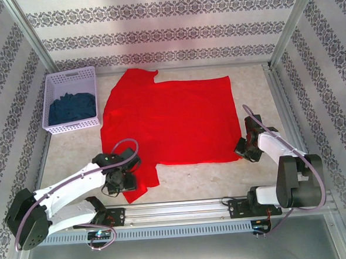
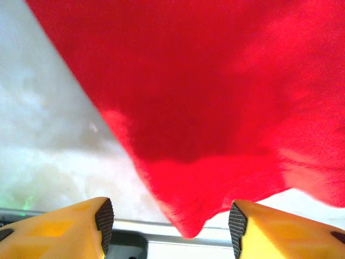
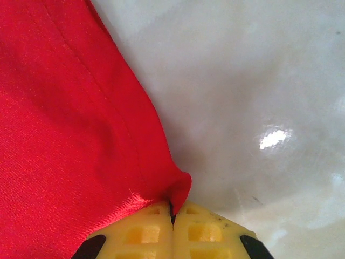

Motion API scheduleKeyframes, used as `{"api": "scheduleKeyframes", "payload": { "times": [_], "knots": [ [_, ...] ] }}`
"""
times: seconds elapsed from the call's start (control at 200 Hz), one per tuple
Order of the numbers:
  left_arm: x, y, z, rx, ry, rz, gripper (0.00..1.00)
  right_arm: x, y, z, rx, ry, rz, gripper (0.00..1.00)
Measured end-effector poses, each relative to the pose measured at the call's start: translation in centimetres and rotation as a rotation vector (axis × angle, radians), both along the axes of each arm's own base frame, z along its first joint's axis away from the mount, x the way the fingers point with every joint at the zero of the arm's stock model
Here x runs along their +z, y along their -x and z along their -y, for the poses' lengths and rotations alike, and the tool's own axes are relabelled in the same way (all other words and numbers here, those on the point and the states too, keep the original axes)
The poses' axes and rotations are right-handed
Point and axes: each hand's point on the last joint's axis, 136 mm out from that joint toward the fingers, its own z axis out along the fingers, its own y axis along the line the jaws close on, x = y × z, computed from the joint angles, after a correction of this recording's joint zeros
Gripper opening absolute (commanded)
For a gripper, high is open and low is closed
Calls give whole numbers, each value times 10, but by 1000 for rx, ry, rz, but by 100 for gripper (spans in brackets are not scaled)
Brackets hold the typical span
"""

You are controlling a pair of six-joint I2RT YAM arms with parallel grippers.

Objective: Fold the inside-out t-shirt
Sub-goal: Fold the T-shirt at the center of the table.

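Down at your near edge, your left gripper point(image 2: 171, 218) sits low over the table point(image 1: 211, 180), and the wrist view shows its yellow fingers point(image 2: 75, 229) standing well apart, open, with a red tip of cloth hanging into the gap between them and neither pad touching it, so nothing is gripped on that side. From above, that gripper is right beside the small red flap that juts toward you at the near-left corner of the inside-out t-shirt point(image 1: 172, 121). Over on your right, the right gripper point(image 3: 173, 216) is down at the shirt's near-right corner, and there the two fingers are pressed tight together with the hemmed edge of the red cloth pinched in the seam between them; you've got a firm hold of that corner. Moving out, the shirt lies spread flat across the middle of the table, reaching nearly to the far edge, with one bit poking out at its far-left corner. Further left and back, a white basket point(image 1: 70, 77) sits just beside the shirt, holding a dark blue cloth point(image 1: 72, 107).
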Motion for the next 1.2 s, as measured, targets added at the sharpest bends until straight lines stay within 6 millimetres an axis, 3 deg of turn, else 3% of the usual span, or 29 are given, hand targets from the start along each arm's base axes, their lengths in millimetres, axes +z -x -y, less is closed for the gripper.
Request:
{"api": "scheduleKeyframes", "payload": {
  "times": [0.195, 0.535, 1.034, 1.199],
  "knots": [
    [-15, 22, -2, 33, 11, -95, 55, 0, -1, -1, 4, -4, 5, 5],
    [-30, 16, 12, 8, 24, -138, 39, 0, -1, -1, 4, -6, 8, 5],
    [-26, 13, 13, -2, 46, -96, 0, 0, -1, -1, 4, -7, 8, 4],
    [-12, 2, 15, 9, 92, -13, 0, 1, 0, -2, 5, -13, 9, 4]
  ]
}}
